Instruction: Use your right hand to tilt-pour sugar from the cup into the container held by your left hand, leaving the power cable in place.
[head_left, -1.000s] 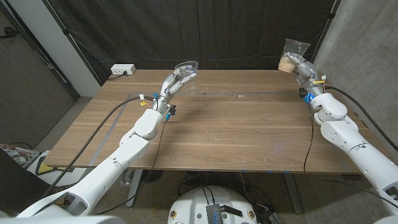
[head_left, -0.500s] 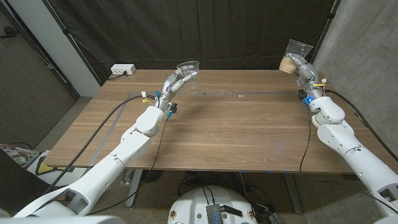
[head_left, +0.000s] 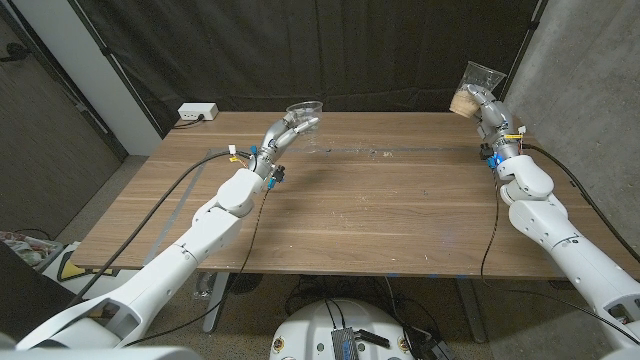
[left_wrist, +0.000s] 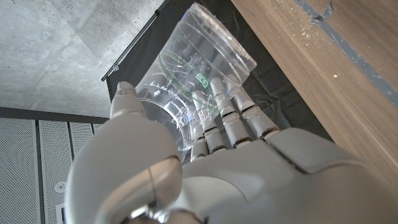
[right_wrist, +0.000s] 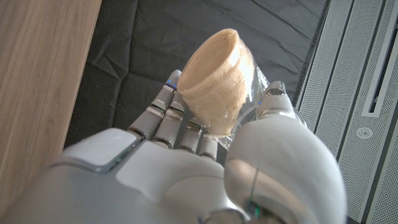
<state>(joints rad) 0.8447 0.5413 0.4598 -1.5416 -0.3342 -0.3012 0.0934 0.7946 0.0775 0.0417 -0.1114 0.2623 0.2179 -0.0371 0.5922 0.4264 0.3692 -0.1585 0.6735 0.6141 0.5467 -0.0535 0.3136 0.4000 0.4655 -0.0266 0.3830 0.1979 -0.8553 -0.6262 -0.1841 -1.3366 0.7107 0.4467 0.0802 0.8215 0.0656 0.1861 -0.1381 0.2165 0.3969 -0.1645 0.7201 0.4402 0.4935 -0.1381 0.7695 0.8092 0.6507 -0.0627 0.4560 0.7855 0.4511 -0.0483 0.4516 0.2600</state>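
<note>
Wooden table (head_left: 380, 215) before a black curtain (head_left: 380, 50); concrete wall (head_left: 590, 70) on the robot's right.

Left arm: reaches from the near left corner diagonally toward the far middle of the table, forearm raised, wrist bent upward. Left hand (head_left: 281, 133) is lifted above the far part of the tabletop, fingers (left_wrist: 217, 121) wrapped round the wall of the container (head_left: 303, 111), thumb on the opposite side. Container: clear plastic, held nearly upright, rim uppermost; no contents visible in the left wrist view (left_wrist: 193, 74).

Right arm: comes in from the near right corner, running along the table's right edge, forearm raised steeply. Right hand (head_left: 487, 112) is held high over the far right corner, fingers curled about the base of the cup (head_left: 474, 87), thumb closed on the other side. Cup: clear plastic, leaning toward the robot's right, rim uppermost; pale brown sugar (right_wrist: 214, 87) packed in its lower part.

Cup and container: well apart, the width of the far table between them.

White power strip (head_left: 197, 113): far left corner of the table.
</note>
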